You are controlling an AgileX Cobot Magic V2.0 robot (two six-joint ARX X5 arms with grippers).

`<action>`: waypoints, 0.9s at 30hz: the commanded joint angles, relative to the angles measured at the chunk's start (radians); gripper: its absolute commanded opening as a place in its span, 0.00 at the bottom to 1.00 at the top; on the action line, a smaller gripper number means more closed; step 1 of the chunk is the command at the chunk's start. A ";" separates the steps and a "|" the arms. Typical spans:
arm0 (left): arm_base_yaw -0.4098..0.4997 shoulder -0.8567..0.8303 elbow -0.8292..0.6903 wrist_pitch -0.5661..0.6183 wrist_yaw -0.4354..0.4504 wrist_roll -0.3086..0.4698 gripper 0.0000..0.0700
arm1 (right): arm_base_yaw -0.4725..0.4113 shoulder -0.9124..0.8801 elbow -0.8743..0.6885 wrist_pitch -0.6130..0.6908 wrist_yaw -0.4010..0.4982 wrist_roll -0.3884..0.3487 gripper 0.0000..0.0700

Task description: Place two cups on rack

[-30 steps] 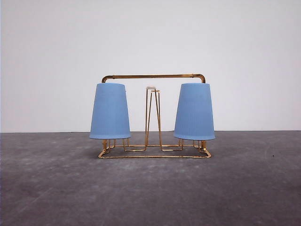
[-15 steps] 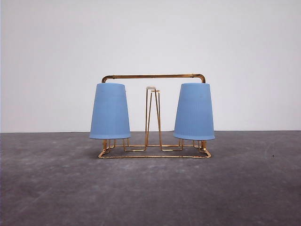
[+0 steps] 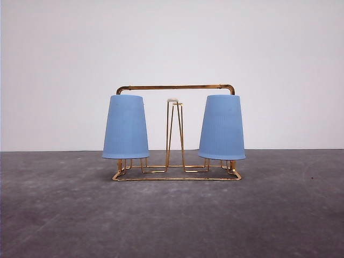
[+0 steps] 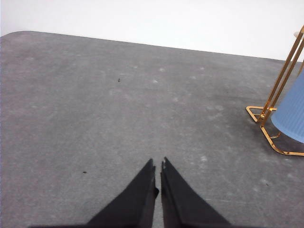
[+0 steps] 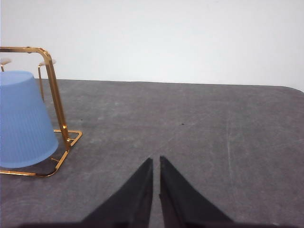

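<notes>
Two ribbed light blue tapered cups (image 3: 126, 128) (image 3: 222, 128) sit inverted on the outer prongs of the gold wire rack (image 3: 176, 87), on a mottled grey tabletop (image 3: 172, 215). Left claw (image 4: 157, 167) and right claw (image 5: 156, 164) both closed, empty, over bare tabletop well apart from the rack

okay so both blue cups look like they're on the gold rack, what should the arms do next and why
Probably nothing more than hold back, or retreat to rest. The left cup and right cup both sit upside down on the outer prongs of the rack. The left gripper and right gripper are shut, empty, and apart from the rack over the table.
</notes>
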 commanded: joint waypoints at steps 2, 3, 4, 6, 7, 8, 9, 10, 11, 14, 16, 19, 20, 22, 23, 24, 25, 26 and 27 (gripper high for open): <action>0.001 0.000 -0.012 -0.006 0.000 -0.005 0.00 | 0.001 0.000 -0.002 0.011 -0.002 -0.006 0.03; 0.001 0.000 -0.012 -0.006 0.000 -0.005 0.00 | 0.001 0.000 -0.002 0.011 -0.002 -0.006 0.03; 0.001 0.000 -0.012 -0.006 0.000 -0.005 0.00 | 0.001 0.000 -0.002 0.011 -0.002 -0.006 0.03; 0.001 0.000 -0.012 -0.006 0.000 -0.005 0.00 | 0.001 0.000 -0.002 0.011 -0.002 -0.006 0.03; 0.001 0.000 -0.012 -0.006 0.000 -0.005 0.00 | 0.001 0.000 -0.002 0.011 -0.002 -0.006 0.03; 0.001 0.000 -0.012 -0.006 0.000 -0.005 0.00 | 0.001 0.000 -0.002 0.011 -0.002 -0.006 0.03; 0.001 0.000 -0.012 -0.006 0.000 -0.005 0.00 | 0.001 0.000 -0.002 0.011 -0.002 -0.006 0.03; 0.001 0.000 -0.012 -0.006 0.000 -0.005 0.00 | 0.001 0.000 -0.002 0.011 -0.002 -0.006 0.03; 0.001 0.000 -0.012 -0.006 0.000 -0.005 0.00 | 0.001 0.000 -0.002 0.011 -0.002 -0.006 0.03; 0.001 0.000 -0.012 -0.006 0.000 -0.005 0.00 | 0.001 0.000 -0.002 0.011 -0.002 -0.006 0.03; 0.001 0.000 -0.012 -0.006 0.000 -0.005 0.00 | 0.001 0.000 -0.002 0.011 -0.002 -0.006 0.03; 0.001 0.000 -0.012 -0.006 0.000 -0.005 0.00 | 0.001 0.000 -0.002 0.011 -0.002 -0.006 0.03; 0.001 0.000 -0.012 -0.006 0.000 -0.005 0.00 | 0.001 0.000 -0.002 0.011 -0.002 -0.006 0.03; 0.001 0.000 -0.012 -0.006 0.000 -0.005 0.00 | 0.001 0.000 -0.002 0.011 -0.002 -0.006 0.03; 0.001 0.000 -0.012 -0.006 0.000 -0.005 0.00 | 0.001 0.000 -0.002 0.011 -0.002 -0.006 0.03; 0.001 0.000 -0.012 -0.006 0.000 -0.005 0.00 | 0.001 0.000 -0.002 0.011 -0.002 -0.006 0.03; 0.001 0.000 -0.012 -0.006 0.000 -0.005 0.00 | 0.001 0.000 -0.002 0.011 -0.002 -0.006 0.03; 0.001 0.000 -0.012 -0.006 0.000 -0.005 0.00 | 0.001 0.000 -0.002 0.011 -0.002 -0.006 0.03; 0.001 0.000 -0.012 -0.006 0.000 -0.005 0.00 | 0.001 0.000 -0.002 0.011 -0.002 -0.006 0.03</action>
